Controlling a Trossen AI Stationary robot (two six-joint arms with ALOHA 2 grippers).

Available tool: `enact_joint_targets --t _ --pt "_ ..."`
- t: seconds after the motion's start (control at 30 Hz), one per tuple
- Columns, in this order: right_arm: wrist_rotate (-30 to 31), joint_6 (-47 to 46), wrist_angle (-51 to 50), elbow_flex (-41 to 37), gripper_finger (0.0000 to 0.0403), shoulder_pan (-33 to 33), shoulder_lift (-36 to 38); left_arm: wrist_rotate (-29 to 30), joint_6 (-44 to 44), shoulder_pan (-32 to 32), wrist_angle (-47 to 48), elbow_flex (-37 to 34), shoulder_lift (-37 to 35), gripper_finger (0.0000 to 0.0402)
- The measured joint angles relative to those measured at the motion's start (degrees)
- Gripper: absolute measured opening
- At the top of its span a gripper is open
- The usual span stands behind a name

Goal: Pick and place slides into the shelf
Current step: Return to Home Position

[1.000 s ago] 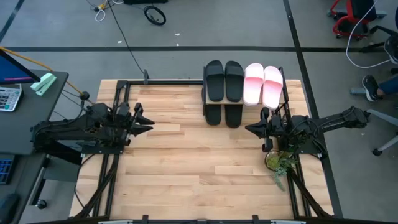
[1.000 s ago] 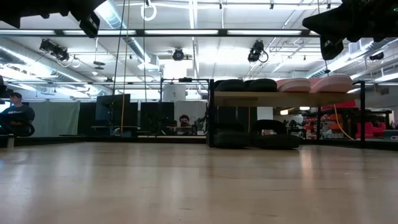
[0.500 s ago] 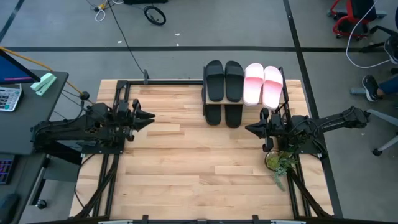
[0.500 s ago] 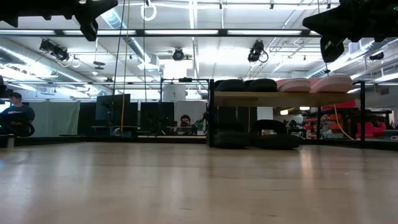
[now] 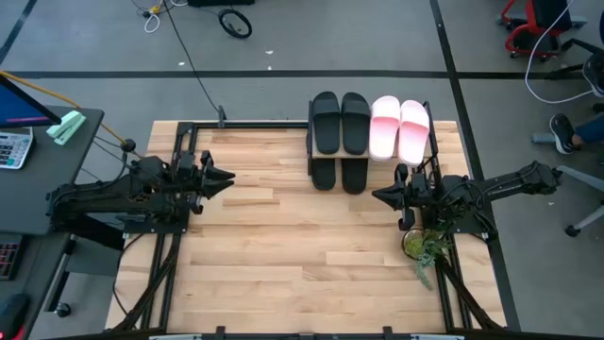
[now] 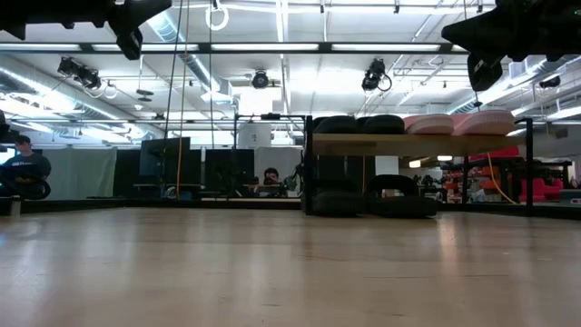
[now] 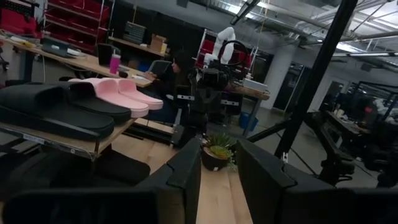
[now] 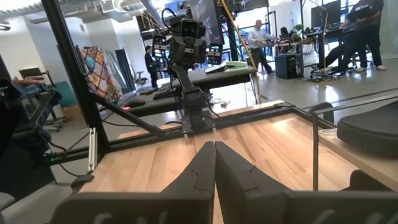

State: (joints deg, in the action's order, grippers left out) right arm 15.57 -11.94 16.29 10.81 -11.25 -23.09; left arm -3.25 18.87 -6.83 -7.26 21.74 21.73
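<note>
Six slides shelved, none on the bench [image 5: 283, 246].
My left fingers [image 5: 225, 177], mid-left, are parted. My right fingers [image 5: 380, 195] are pressed together, empty, and nearer the shelf [image 6: 418, 144] at upper centre. On top lie two black slides [image 5: 341, 123] and two pink slides [image 5: 399, 128], with two lower black slides [image 5: 340, 176] beneath; all lie lengthwise top to bottom.

Six wide-strapped, open-toe slide sandals show: four black slides [image 5: 325, 123] and two pale pink slides [image 5: 385, 127]. There is one small two-tier shelf [image 6: 399, 143] of light wooden boards and thin black posts, one small green potted plant [image 5: 422, 247], and two dark robot arms, one ending in the left gripper [image 5: 225, 177], one in the right gripper [image 5: 377, 195].
</note>
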Motion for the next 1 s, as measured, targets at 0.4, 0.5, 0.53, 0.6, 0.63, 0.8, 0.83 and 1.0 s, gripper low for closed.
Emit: enact_joint_targets --t 0.4,0.5,0.53,0.6,0.63,0.8,0.83,1.0 --pt "0.0 0.1 0.0 0.0 0.0013 0.0 0.0 0.0 -6.0 0.1 0.3 -4.0 -1.4 0.0107" --pt "0.0 0.1 0.0 0.0 0.0013 0.0 0.0 0.0 -4.8 0.5 -2.9 -7.5 -2.7 0.0107" --pt "0.0 0.1 0.0 0.0 0.0013 0.0 0.0 0.0 -4.8 0.7 -4.3 -8.6 -3.2 0.0107" --pt "0.0 0.1 0.0 0.0 0.0013 0.0 0.0 0.0 -6.0 1.0 -6.9 -10.9 -4.5 0.0107" --pt "0.0 0.1 0.0 0.0 0.0013 0.0 0.0 0.0 -6.4 1.1 -8.1 -11.9 -5.3 0.0107" --pt "0.0 0.1 0.0 0.0 0.0013 0.0 0.0 0.0 -7.8 2.2 -10.1 -15.1 -9.8 0.0107" --pt "0.0 0.1 0.0 0.0 0.0013 0.0 0.0 0.0 -7.9 2.3 -10.2 -15.5 -10.6 0.0107" --pt "0.0 0.1 0.0 0.0 0.0013 0.0 0.0 0.0 -10.3 2.3 -9.1 -17.5 -14.0 0.0107"
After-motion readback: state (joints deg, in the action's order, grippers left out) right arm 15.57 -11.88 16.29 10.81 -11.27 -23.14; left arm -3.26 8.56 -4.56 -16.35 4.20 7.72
